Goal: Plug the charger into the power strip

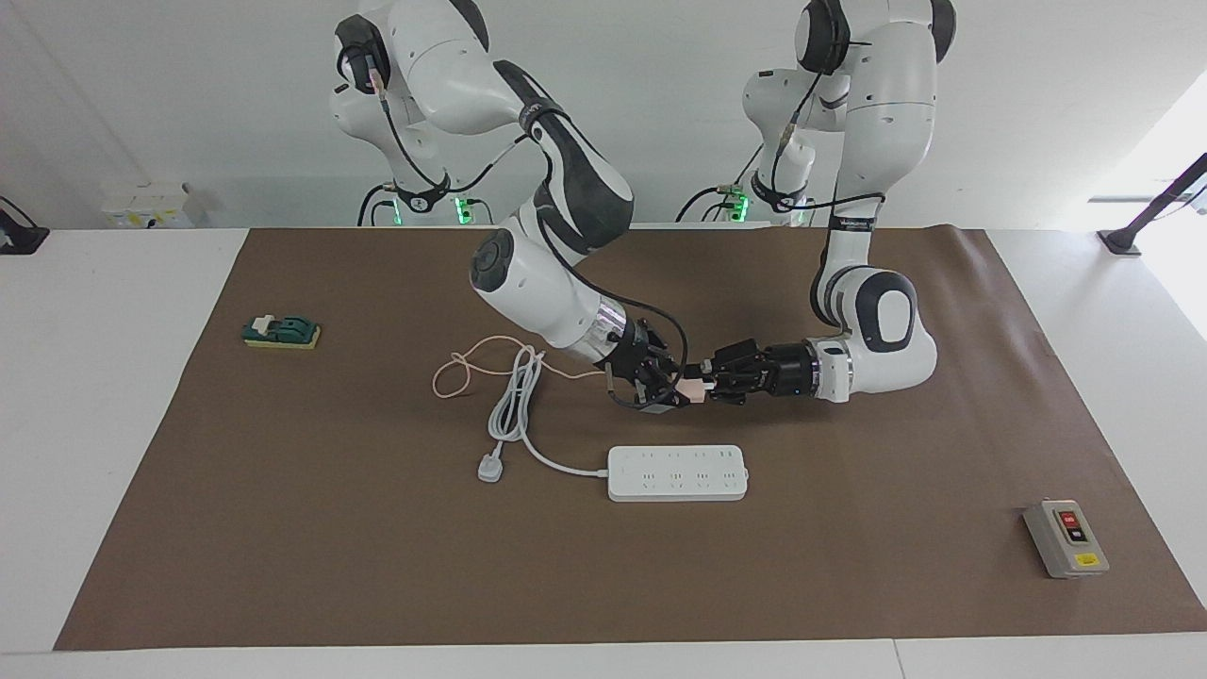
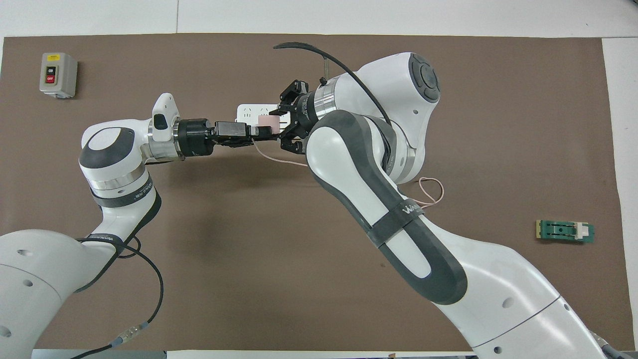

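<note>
The charger [image 1: 695, 389] [image 2: 270, 121], a small pale pink cube, hangs in the air between both grippers. My right gripper [image 1: 675, 390] [image 2: 285, 122] is shut on one side of it. My left gripper [image 1: 709, 385] [image 2: 263, 131] comes in level from the other side and is shut on it too. The charger's thin pink cable [image 1: 470, 364] [image 2: 431, 191] trails down to a loop on the mat. The white power strip [image 1: 677, 472] [image 2: 247, 110] lies flat on the mat just below the two grippers. From overhead the arms hide most of it.
The strip's thick white cord [image 1: 514, 401] ends in a white three-pin plug [image 1: 489, 468] beside the pink loop. A grey button box [image 1: 1066, 538] [image 2: 58, 75] sits toward the left arm's end, and a green block [image 1: 281, 331] [image 2: 564, 231] toward the right arm's end.
</note>
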Available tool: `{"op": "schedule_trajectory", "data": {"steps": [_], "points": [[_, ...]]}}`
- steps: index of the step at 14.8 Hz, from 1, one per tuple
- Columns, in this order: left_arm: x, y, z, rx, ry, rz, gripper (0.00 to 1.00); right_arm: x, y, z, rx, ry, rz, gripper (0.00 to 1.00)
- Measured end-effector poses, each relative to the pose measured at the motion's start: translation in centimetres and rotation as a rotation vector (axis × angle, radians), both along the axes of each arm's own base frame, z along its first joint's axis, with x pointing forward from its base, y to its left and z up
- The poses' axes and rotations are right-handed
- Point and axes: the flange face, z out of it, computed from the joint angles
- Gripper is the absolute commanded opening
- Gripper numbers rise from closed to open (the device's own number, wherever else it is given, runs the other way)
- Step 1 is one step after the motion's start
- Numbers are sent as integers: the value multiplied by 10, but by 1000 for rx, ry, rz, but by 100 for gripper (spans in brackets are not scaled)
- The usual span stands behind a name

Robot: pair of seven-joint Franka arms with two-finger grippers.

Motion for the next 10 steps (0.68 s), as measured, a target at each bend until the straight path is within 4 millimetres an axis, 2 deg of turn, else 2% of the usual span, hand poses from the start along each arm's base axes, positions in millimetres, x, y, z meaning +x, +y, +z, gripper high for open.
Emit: {"op": "schedule_trajectory", "data": {"steps": [1,2,10], "points": [[0,0,0,0,-2,0,0,0,0,0,0,-1,0,0],[0,0,1,0,-3,0,0,0,0,1,1,-1,0,99],[13,13,14,15,-49,7,0,6,-13,1,-5,47,-49,100]]}}
